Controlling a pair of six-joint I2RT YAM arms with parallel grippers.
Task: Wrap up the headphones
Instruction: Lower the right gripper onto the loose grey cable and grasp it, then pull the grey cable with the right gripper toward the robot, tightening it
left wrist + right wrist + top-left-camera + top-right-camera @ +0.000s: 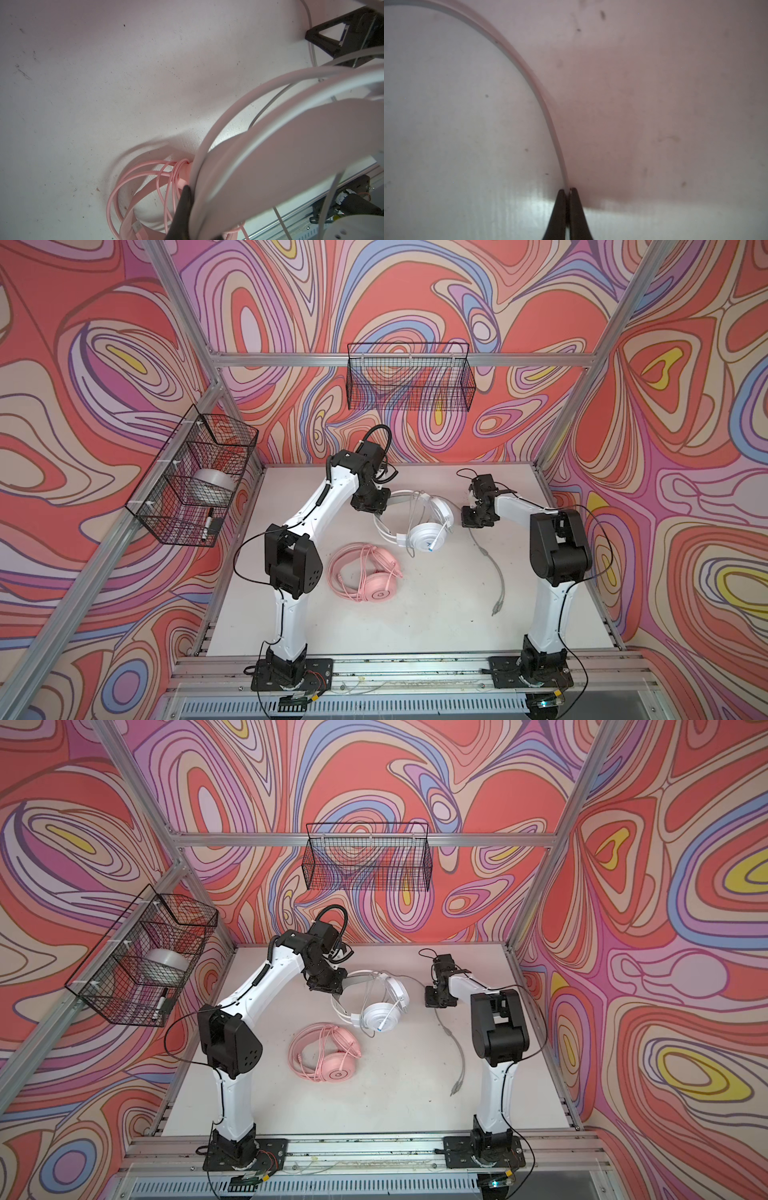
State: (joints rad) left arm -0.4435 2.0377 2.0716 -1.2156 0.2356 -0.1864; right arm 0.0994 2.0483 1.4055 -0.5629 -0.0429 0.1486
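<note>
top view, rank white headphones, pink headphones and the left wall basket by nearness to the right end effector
1. white headphones: just left of the right end effector, mid-table.
2. pink headphones: farther left, toward the front.
3. left wall basket: hung off the table, farthest.

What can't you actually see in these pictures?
- Left gripper: both top views, its own wrist hides its grip on the white headphones.
- Grey cable: right wrist view, picture's edge cuts it off beyond the right gripper.
- Pink headphones: left wrist view, white headband covers most.
- Pale round thing in side basket: both top views, mesh veils it.
</note>
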